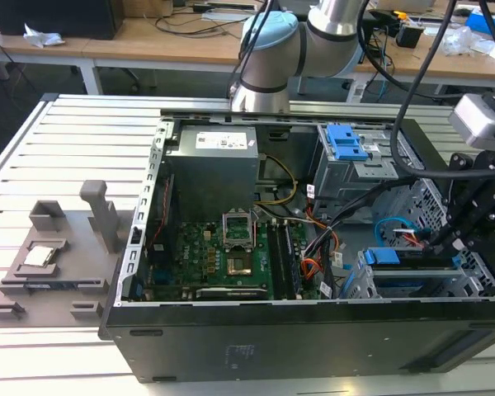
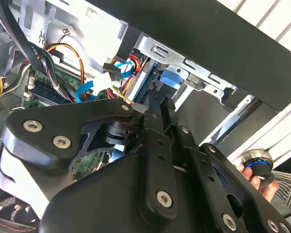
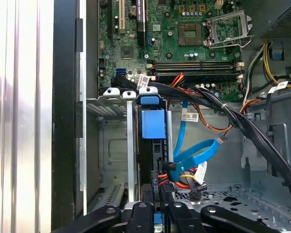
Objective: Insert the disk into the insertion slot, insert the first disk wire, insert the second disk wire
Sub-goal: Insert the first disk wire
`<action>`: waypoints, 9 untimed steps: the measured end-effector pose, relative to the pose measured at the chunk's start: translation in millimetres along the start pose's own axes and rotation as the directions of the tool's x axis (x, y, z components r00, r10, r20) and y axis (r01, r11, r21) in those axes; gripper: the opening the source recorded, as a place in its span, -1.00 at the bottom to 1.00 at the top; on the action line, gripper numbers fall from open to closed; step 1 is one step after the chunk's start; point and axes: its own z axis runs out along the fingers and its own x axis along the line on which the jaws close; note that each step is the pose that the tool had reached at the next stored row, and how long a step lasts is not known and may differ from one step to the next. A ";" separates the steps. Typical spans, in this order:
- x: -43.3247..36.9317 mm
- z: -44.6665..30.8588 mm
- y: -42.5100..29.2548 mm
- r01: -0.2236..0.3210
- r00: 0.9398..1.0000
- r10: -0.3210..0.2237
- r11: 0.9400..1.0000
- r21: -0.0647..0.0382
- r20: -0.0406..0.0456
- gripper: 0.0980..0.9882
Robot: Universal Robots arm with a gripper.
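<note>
Disk (image 3: 153, 124), blue carrier, edge-on in insertion slot (image 3: 106, 108); light-blue first disk wire (image 3: 200, 153) loops beside; red second disk wire (image 3: 182, 184) adjacent.

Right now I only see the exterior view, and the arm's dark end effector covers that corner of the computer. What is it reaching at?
Observer: In the first wrist view the end effector is close to the black plug of the light-blue cable, next to the blue-framed disk.
Operator: Is anybody nearby?
Observer: Yes; the second wrist view shows a person's hand holding a small round object.
Operator: Any red wire?
Observer: The first wrist view shows a red-wired lead right beside that plug.
</note>
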 end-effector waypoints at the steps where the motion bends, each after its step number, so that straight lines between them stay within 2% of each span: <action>1: -1.3 0.4 -0.2 0.000 1.000 0.000 1.000 0.000 0.000 -0.81; 5: -7.7 2.0 -1.1 0.000 1.000 0.000 1.000 -0.001 0.001 -0.81; 9: -8.5 3.9 -2.6 0.000 1.000 0.000 1.000 -0.003 0.001 -0.81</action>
